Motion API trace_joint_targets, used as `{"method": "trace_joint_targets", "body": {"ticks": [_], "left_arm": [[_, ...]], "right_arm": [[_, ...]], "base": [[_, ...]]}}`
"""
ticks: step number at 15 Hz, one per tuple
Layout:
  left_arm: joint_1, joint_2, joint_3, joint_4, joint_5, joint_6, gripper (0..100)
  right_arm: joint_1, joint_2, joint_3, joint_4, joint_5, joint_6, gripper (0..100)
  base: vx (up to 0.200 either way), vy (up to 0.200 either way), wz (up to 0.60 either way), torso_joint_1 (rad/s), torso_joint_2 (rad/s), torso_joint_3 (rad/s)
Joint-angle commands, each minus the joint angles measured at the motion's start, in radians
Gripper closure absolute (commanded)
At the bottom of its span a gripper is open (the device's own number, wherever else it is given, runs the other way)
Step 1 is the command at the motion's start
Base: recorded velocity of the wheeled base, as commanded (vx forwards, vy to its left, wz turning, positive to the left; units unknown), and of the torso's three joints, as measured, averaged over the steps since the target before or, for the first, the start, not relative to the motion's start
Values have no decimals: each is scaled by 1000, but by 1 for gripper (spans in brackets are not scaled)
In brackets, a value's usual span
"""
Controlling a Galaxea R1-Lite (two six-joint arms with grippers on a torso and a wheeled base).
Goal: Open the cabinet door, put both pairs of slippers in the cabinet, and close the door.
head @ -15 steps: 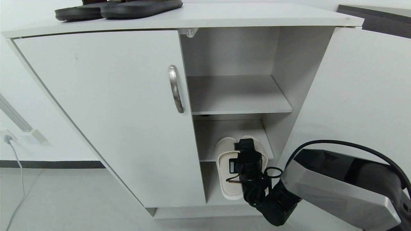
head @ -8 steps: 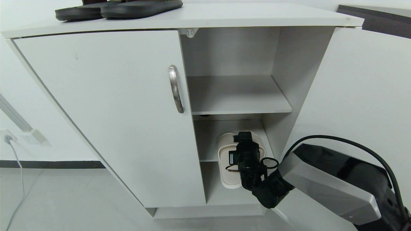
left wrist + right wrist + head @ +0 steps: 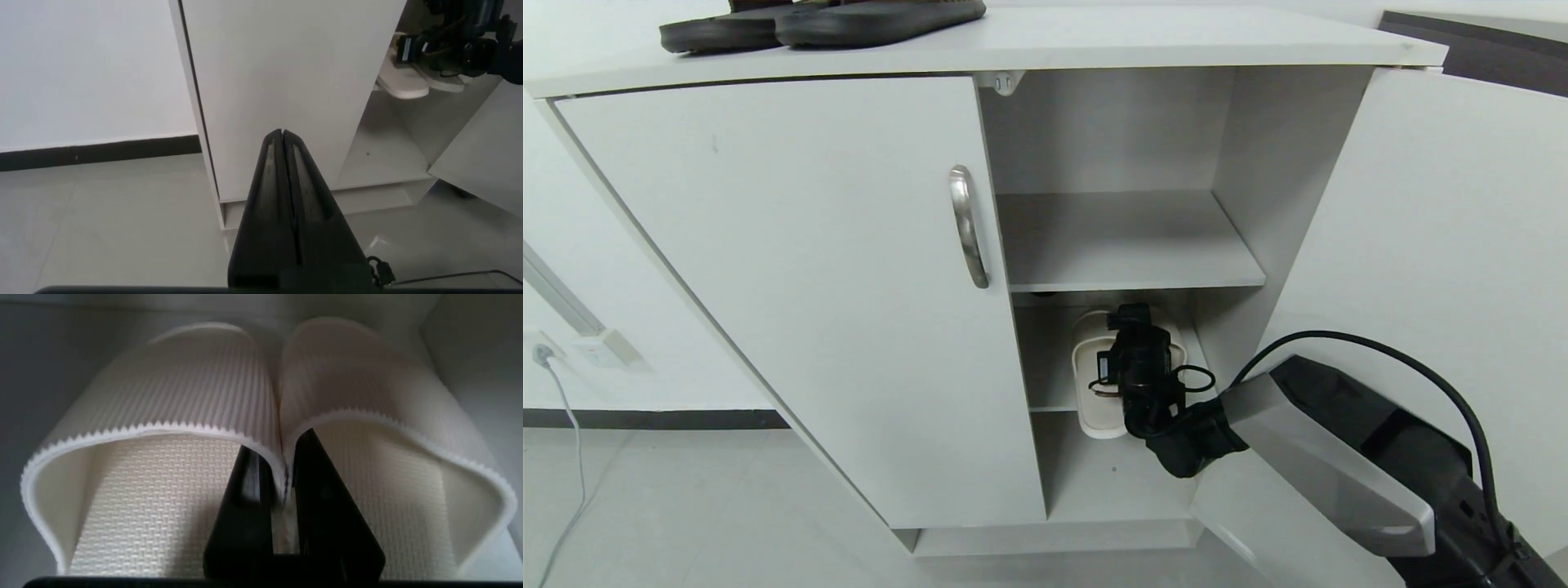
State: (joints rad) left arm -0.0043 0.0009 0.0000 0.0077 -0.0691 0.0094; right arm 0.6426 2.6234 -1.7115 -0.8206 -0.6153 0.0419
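Observation:
A pair of white slippers (image 3: 1094, 390) hangs side by side at the lower shelf (image 3: 1049, 371) inside the open right half of the cabinet. My right gripper (image 3: 1131, 325) is shut on the white slippers (image 3: 188, 416), pinching the two inner strap edges together between its fingers (image 3: 245, 486). A pair of black slippers (image 3: 821, 20) lies on the cabinet top (image 3: 1143, 39) at the left. My left gripper (image 3: 282, 140) is shut on nothing, low above the floor in front of the cabinet's closed left door (image 3: 278, 73).
The right door (image 3: 1429, 245) stands swung wide open beside my right arm. The left door (image 3: 792, 286) is closed, with a metal handle (image 3: 968, 227). The upper shelf (image 3: 1127, 241) and bottom compartment (image 3: 1111, 482) are bare. A cable (image 3: 560, 425) hangs by the wall.
My right arm has carried the white slippers deeper into the cabinet, at the lower shelf. The black slippers have stayed put.

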Motion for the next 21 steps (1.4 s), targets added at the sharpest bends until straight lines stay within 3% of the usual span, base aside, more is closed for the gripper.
{"method": "trace_joint_targets", "body": {"ticks": [1, 10, 11, 14, 21], "left_arm": [[0, 1, 0, 0, 0, 0, 100], [0, 1, 0, 0, 0, 1, 100], [0, 1, 0, 0, 0, 1, 100], [0, 1, 0, 0, 0, 3, 100], [0, 1, 0, 0, 0, 1, 100]], "right_arm": [[-6, 9, -42, 32, 8, -8, 100], [-14, 26, -115, 98, 17, 0, 100], [-14, 26, -120, 101, 17, 3, 0], [-9, 18, -106, 107, 16, 9, 0], [83, -290, 466, -158, 16, 6, 0]], "base": [[0, 0, 0, 0, 0, 0], [0, 0, 0, 0, 0, 0], [0, 0, 0, 0, 0, 0], [0, 0, 0, 0, 0, 0], [0, 0, 0, 0, 0, 0]]}}
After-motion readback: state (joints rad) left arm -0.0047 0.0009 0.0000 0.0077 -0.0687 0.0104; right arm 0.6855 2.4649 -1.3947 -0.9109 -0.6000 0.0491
